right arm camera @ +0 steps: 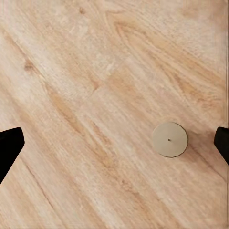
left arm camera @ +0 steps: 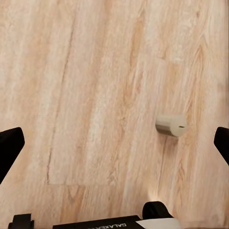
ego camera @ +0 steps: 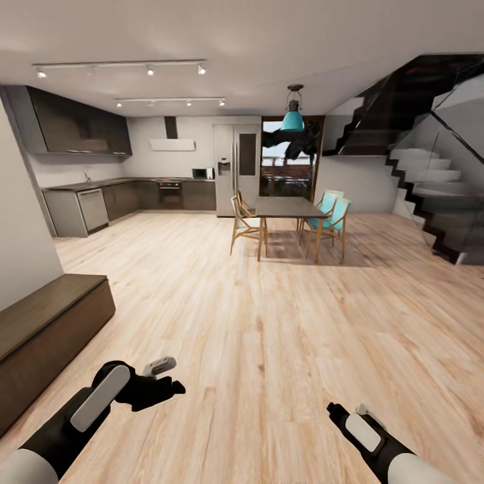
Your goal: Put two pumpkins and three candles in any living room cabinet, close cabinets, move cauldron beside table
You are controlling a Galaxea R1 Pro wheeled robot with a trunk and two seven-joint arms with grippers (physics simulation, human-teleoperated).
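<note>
Scanning from the left, the cabinet is seen as a long low dark brown unit against the wall, its front flat and apparently shut; its near end is cut off by the picture edge.

Next, the left gripper is held low over the wooden floor. In the left wrist view the fingers are spread wide, nothing between them. A candle is seen there standing upright on the floor, within the span of the fingers but nearer one of them; its axis is vertical.

Farther back, mid-room, a dining table with chairs is noted, well apart from both arms.

Right gripper: fingers likewise spread, empty. The same candle is seen end-on there, a round top with a dot at centre, so it is judged upright, axis vertical, offset toward one finger.

Both wrist views are judged to show one candle; a shift toward the offset side seems needed before closing. The candle cannot be made out in the head view. Pumpkins, cauldron and the other two candles are not located.
</note>
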